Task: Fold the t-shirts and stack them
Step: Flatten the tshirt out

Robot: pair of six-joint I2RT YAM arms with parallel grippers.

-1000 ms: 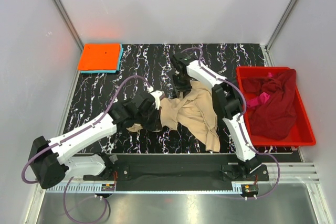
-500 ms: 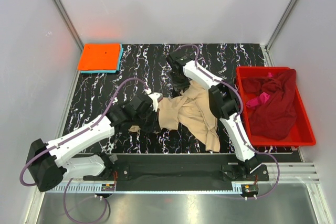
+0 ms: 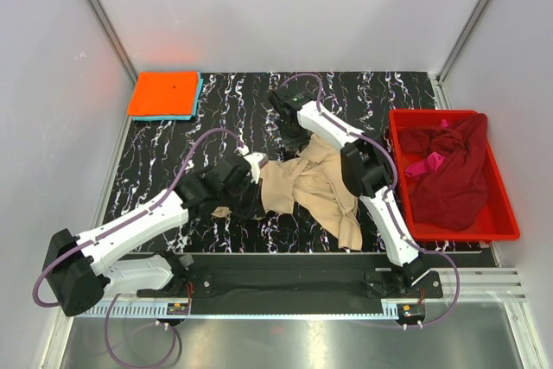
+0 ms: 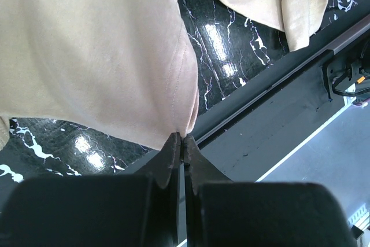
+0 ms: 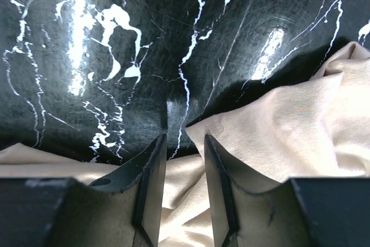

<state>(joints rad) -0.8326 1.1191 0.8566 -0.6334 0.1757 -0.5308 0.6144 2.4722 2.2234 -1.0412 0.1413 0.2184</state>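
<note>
left gripper (image 4: 180,138) first: it's clenched tight on a seam at the hem edge of the tan t-shirt (image 4: 92,50), a small nip right at the fingertips. the cloth fans away from that pinch across the black marble table (image 4: 231,56).

right gripper (image 5: 180,148): its fingers stand partly released, tips just past the far edge of the same tee, with bare marble showing between them. i see nothing clamped there. the cloth lies under and just behind the tips.

the tee sits crumpled mid-table between the two arms, not yet flat. i judge the step in hand is spreading it before any fold. to do that well i'd bring the right tips back onto the cloth edge, take one layer only, then draw the two holds apart low over the table so the body flattens without dragging. the left pinch is shallow, so a hard tug could slip it.

at the far left corner a folded orange t-shirt (image 3: 162,93) lies on a light blue t-shirt (image 3: 198,97). the maroon t-shirt (image 3: 449,174) and a pink t-shirt (image 3: 429,163) wait in the red bin (image 3: 505,222).
</note>
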